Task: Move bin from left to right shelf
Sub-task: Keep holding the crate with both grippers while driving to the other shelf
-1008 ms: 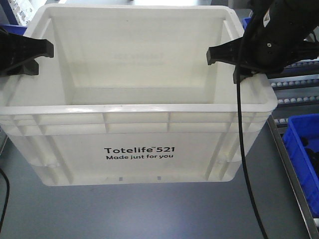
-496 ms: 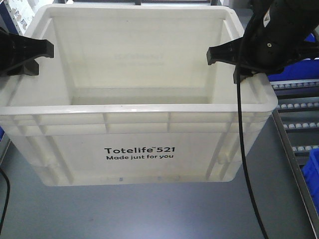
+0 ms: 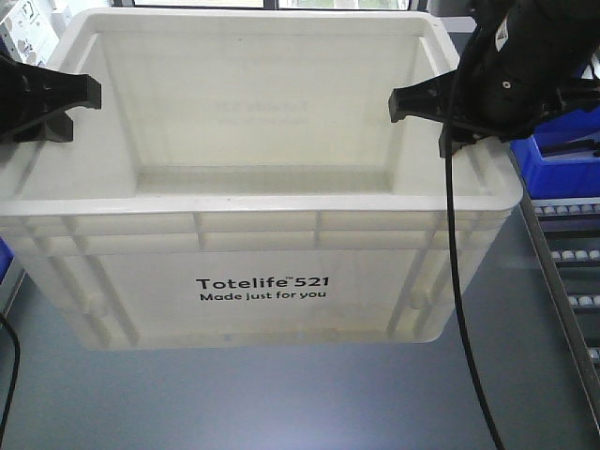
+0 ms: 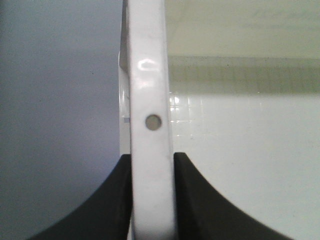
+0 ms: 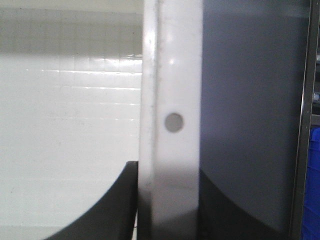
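Note:
The large white bin (image 3: 262, 281), printed "Totelife 521 Made just for you", fills the front view and is held up above a grey surface. My left gripper (image 3: 70, 111) is shut on its left rim. My right gripper (image 3: 427, 122) is shut on its right rim. In the left wrist view the black fingers (image 4: 115, 200) press both sides of the white rim (image 4: 150, 90), so that gripper (image 4: 152, 165) is clamped there. The right wrist view shows the same: the right gripper (image 5: 170, 172) grips the rim (image 5: 172, 75). The bin's inside looks empty.
A smaller blue bin (image 3: 562, 159) stands on a shelf with roller tracks (image 3: 572, 253) at the right. A metal shelf rail (image 5: 300, 125) runs close beside the bin's right wall. A black cable (image 3: 459, 309) hangs across the bin's front right. Grey surface (image 3: 281, 403) lies below.
The bin and both grippers keep their place in the view while the background shifts: the blue bin at lower right slid out of frame, the roller tracks shifted down, and another blue bin came in at upper right.

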`<state>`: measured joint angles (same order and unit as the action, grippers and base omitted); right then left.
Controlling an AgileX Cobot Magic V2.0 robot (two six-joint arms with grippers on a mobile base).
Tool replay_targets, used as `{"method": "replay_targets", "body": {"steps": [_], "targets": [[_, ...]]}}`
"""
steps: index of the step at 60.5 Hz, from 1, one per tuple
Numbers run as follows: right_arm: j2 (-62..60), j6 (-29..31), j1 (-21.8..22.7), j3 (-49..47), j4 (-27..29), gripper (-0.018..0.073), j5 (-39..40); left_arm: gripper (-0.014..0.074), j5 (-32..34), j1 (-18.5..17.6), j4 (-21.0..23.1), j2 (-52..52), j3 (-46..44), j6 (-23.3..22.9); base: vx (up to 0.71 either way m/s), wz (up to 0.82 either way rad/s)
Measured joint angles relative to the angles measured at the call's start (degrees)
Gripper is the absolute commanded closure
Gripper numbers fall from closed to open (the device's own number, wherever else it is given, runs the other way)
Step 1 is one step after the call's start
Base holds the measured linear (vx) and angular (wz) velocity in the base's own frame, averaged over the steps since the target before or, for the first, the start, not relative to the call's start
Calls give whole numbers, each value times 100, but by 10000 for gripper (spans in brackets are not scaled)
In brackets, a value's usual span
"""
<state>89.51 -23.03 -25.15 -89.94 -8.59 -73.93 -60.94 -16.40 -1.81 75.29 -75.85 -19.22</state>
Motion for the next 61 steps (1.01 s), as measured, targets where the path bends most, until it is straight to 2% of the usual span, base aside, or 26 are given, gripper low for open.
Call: {"method": "replay_targets", "body": {"steps": [41, 61], "targets": [[-12, -5, 0, 0, 6, 567, 0, 505, 0, 0, -5, 0, 0, 0, 36, 7], [-12, -5, 0, 0, 10, 567, 0, 505, 0, 0, -10, 0, 0, 0, 28, -16]]}}
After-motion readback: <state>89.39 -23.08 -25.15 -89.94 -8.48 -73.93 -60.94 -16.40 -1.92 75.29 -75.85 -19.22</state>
